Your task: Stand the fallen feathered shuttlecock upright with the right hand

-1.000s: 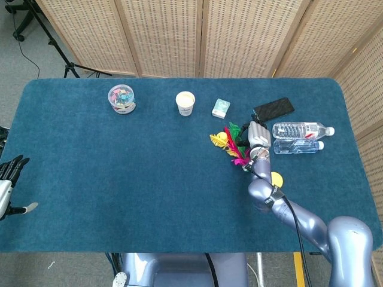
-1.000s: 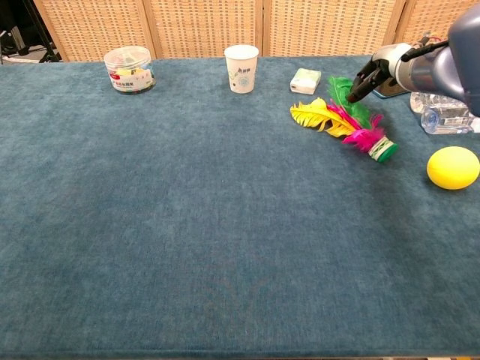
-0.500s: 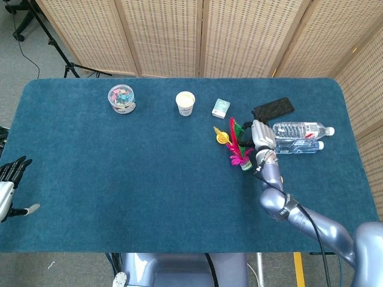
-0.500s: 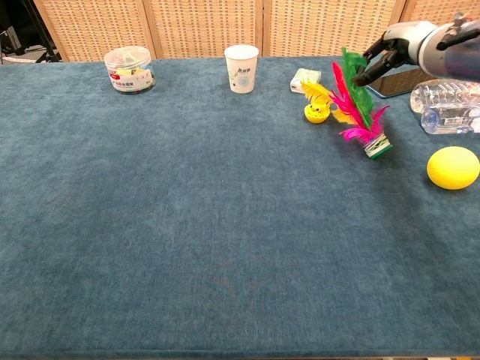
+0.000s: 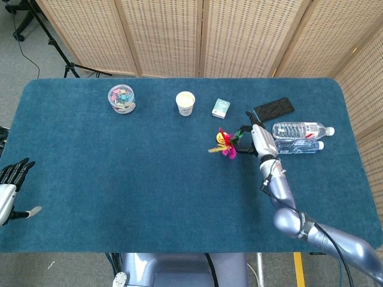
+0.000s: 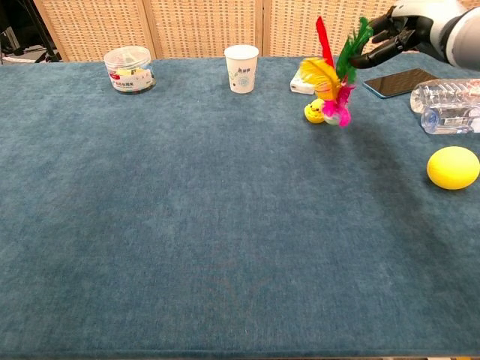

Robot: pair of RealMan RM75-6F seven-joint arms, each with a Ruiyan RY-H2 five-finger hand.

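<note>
The feathered shuttlecock [image 5: 226, 143] [image 6: 331, 79] has red, yellow, green and pink feathers. It hangs nearly upright with its feathers up and its base low, just over the blue table [image 5: 149, 179]. My right hand [image 5: 254, 136] [image 6: 396, 34] is to its right and pinches the tip of the green feather. Pink feathers hide the base, so I cannot tell if it touches the cloth. My left hand [image 5: 11, 185] is over the table's left end, fingers apart, holding nothing.
A small yellow toy [image 6: 313, 112] sits right beside the shuttlecock. A yellow ball [image 6: 453, 166] lies front right. Two water bottles [image 5: 299, 130] [image 6: 450, 96], a phone [image 5: 273, 108], a small box [image 5: 221, 108], a paper cup [image 5: 185, 103] and a plastic tub [image 5: 121, 98] line the back.
My right hand rose and pulled the shuttlecock by its green feather from lying flat to hanging nearly upright, shifting it left toward the yellow toy.
</note>
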